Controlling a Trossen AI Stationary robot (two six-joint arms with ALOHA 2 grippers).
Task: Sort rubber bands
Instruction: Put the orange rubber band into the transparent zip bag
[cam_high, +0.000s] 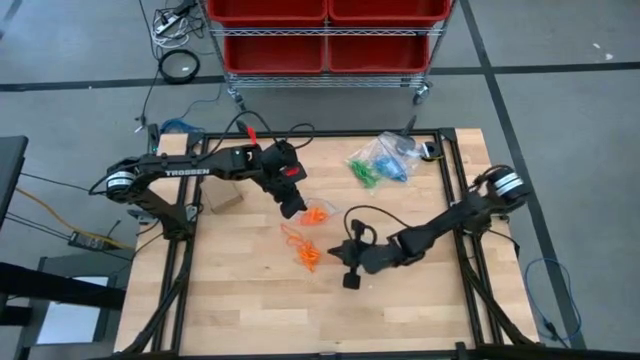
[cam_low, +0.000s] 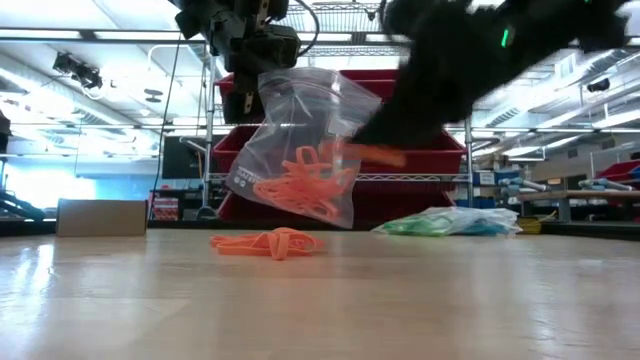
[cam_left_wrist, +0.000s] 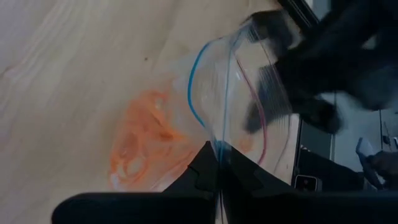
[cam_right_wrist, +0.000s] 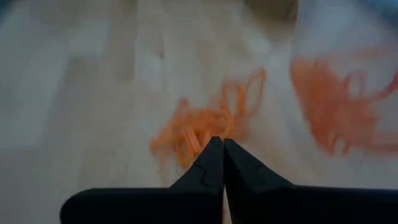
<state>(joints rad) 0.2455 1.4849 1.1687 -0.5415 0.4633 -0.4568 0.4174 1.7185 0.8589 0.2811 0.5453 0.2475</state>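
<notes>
My left gripper (cam_high: 293, 207) is shut on a clear zip bag (cam_low: 300, 150) that hangs above the table's middle with orange rubber bands (cam_low: 300, 188) inside. A loose heap of orange rubber bands (cam_high: 301, 250) lies flat on the wood below it. My right gripper (cam_high: 338, 250) hovers, blurred, right of the heap, level with the hanging bag in the low view and shut on an orange band (cam_low: 372, 154). Two more clear bags, one with green bands (cam_high: 363, 172) and one with blue bands (cam_high: 393, 160), lie at the far right. My left gripper pinches the bag's open rim (cam_left_wrist: 217, 148) at the zip line between its two fingers, slanting down from the table's left. The bag hangs below the fingers, clear of the table, its mouth gaping. My right gripper pinches an orange band between its fingertips (cam_right_wrist: 214, 152), slanting down from the table's right. The band's free part (cam_low: 350, 152) sticks out toward the bag, clear of the table; blur hides more.
A small cardboard box (cam_high: 222, 200) stands at the table's left edge. A cart with red bins (cam_high: 325, 35) stands beyond the far edge. Bare wood (cam_high: 300, 310) stretches along the near side.
</notes>
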